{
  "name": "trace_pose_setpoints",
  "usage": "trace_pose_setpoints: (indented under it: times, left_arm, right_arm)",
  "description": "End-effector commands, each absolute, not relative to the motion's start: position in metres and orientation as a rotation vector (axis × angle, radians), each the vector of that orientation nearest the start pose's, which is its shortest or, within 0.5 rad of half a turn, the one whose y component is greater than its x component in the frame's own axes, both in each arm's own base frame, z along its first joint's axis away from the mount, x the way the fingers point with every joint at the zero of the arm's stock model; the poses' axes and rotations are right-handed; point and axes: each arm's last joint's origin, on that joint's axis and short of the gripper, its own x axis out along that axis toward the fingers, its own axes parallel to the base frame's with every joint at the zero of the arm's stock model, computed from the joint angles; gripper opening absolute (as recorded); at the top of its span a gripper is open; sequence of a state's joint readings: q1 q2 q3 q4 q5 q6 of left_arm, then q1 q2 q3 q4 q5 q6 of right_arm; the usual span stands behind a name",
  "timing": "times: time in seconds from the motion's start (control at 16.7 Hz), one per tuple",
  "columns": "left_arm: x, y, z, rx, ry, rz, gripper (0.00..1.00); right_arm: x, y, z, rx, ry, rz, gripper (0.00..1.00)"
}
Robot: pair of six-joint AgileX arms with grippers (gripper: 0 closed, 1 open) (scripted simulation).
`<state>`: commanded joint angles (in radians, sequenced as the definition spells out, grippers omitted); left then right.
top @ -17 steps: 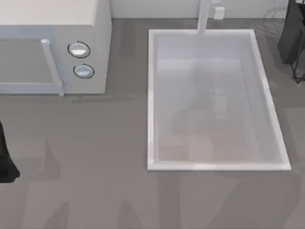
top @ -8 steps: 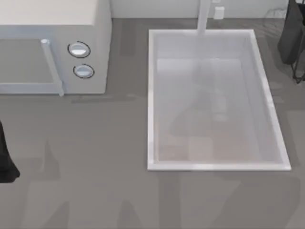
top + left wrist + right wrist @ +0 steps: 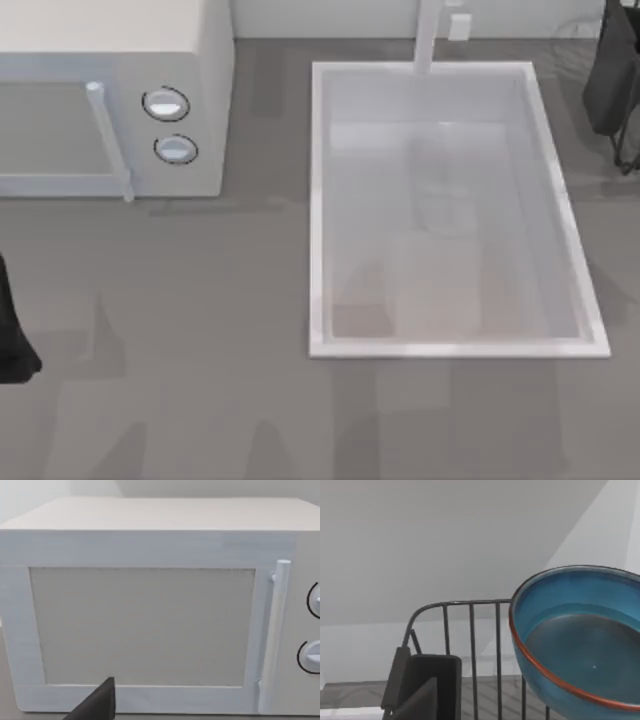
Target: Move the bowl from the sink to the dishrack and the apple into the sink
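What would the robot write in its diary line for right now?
bowl: by the dishrack wires, right wrist view | sink: no bowl, no apple | right arm: not in top view | left arm: parked left edge

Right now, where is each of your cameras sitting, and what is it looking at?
Top view: above the table, looking down at a slant at the sink, faucet post and microwave; my left arm shows at the left edge, the dishrack at the far right.
Left wrist view: on my left wrist, facing the microwave door; a dark finger tip shows.
Right wrist view: on my right wrist, facing the blue bowl and the wire dishrack.
Shared: top and left wrist views both show the microwave's knobs.
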<state>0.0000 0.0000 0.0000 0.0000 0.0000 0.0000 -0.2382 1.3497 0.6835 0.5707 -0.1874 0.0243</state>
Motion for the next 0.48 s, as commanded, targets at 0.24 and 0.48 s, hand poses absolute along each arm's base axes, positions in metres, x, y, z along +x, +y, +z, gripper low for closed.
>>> trace_pose_setpoints:
  times: [0.24,0.48]
  left_arm:
    - [0.106,-0.001,0.160,0.000,0.000,0.000,1.00]
    - [0.106,-0.001,0.160,0.000,0.000,0.000,1.00]
  right_arm:
    - [0.237,-0.038,0.252,0.032,0.074,-0.012,1.00]
    - [0.196,-0.020,0.252,0.026,0.042,0.021,1.00]
